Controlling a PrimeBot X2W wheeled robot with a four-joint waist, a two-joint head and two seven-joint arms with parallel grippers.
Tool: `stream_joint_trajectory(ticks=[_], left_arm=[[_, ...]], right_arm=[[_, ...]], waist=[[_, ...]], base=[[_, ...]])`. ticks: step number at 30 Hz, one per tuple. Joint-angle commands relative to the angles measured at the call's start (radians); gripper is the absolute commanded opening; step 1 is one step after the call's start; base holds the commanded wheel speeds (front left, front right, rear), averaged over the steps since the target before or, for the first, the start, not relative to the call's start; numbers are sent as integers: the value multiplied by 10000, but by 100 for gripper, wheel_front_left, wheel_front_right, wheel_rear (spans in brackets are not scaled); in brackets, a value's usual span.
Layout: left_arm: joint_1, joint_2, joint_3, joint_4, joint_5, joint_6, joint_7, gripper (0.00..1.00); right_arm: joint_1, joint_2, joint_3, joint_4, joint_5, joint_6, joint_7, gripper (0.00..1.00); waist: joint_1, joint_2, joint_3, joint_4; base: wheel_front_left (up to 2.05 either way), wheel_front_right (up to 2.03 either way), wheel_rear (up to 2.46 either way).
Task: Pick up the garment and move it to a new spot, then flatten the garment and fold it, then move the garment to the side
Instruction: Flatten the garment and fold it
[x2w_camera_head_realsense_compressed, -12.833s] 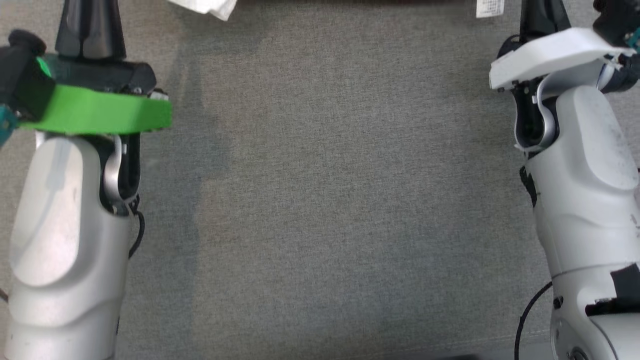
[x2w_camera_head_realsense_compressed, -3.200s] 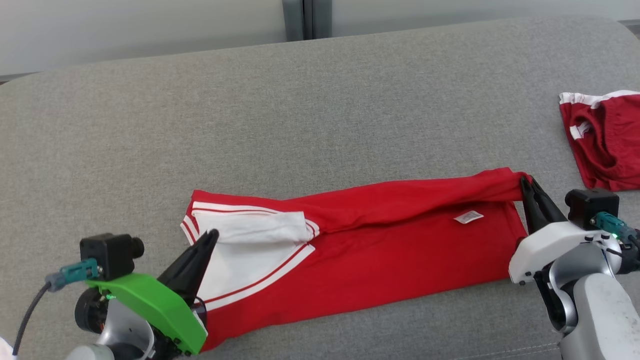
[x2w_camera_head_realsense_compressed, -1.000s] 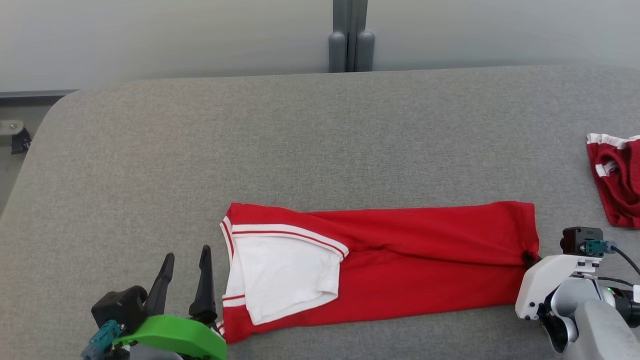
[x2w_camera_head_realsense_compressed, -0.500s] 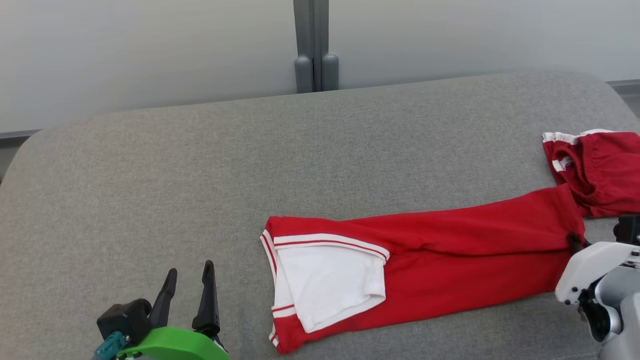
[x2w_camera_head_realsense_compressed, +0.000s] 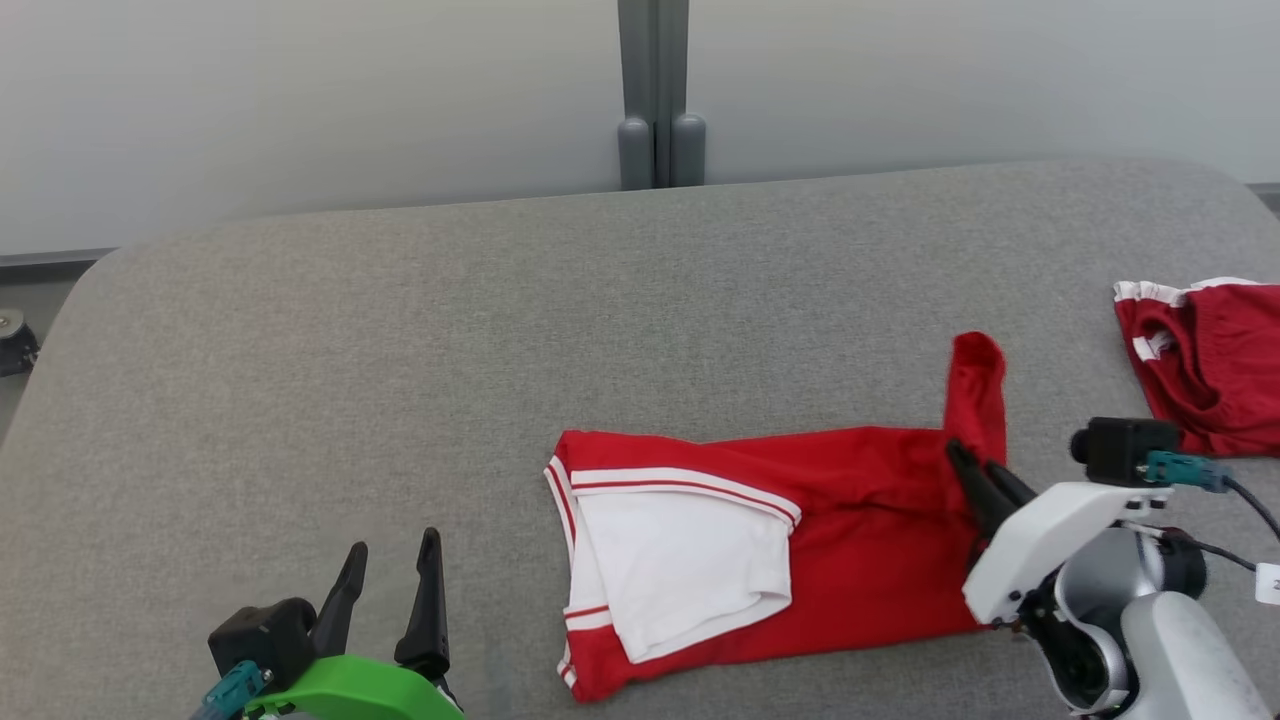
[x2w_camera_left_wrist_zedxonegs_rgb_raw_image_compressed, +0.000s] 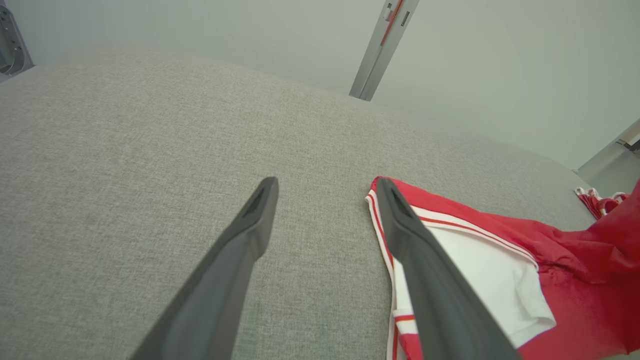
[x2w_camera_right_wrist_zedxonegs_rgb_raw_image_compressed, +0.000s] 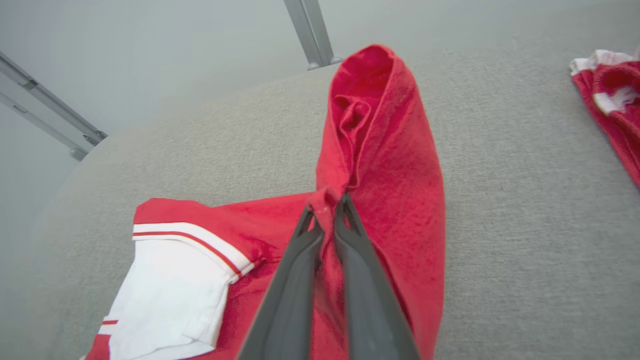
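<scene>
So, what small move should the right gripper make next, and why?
Probably carry the raised end toward the white panel and lay it down: the right gripper is shut on the lifted end of the red garment, so the fold looks half done.

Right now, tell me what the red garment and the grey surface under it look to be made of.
Red garment: soft knit fabric, matte, probably cotton or a blend. A fine looped texture shows, and it drapes limply from the shut right gripper. Grey surface: woven upholstery cloth, matte, with a flecked weave. It is likely padded, given its rounded edges.
</scene>
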Motion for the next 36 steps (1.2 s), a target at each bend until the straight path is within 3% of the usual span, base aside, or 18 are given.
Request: stream_joint_trajectory(ticks=[1,9,16,30,31,32,33,36], left_arm=[[-116,72,11,17,-46,-34,-7,100],[-266,72,-82,40,-59,-79,46,100],[-479,42,-217,69,-32,-142,82,100],[-744,-47,-321,298,-91,-166,-56,100],[-765,-54,-331,309,-93,-169,-58,100],[-772,-57,-339,319,-100,-175,-59,100],[-776,-62,-350,337,-108,-182,-63,100],[-783,-67,-358,369,-111,-185,-90,100]], right_arm=[[153,125,268,-260,157,-3,77,0],[-201,662,2053,-434,804,-3,189,0],[-1054,866,3542,864,1356,-3,-175,0],[-2650,908,5328,3742,3066,-2,-1414,0],[-2726,904,5464,3888,3338,-2,-1465,21],[-2793,902,5566,3988,3444,-2,-1510,54],[-2900,903,5701,4118,3566,-2,-1610,100],[-3087,906,6063,4296,3870,-2,-1856,100]], waist=[[0,-1,-39,235],[0,-1,12,910],[0,-1,214,1483],[0,-1,463,2131],[0,-1,472,2143],[0,-1,479,2148],[0,-1,484,2147],[0,-1,499,2110]], base=[[0,0,0],[0,0,0],[0,0,0],[0,0,0],[0,0,0],[0,0,0],[0,0,0],[0,0,0]])
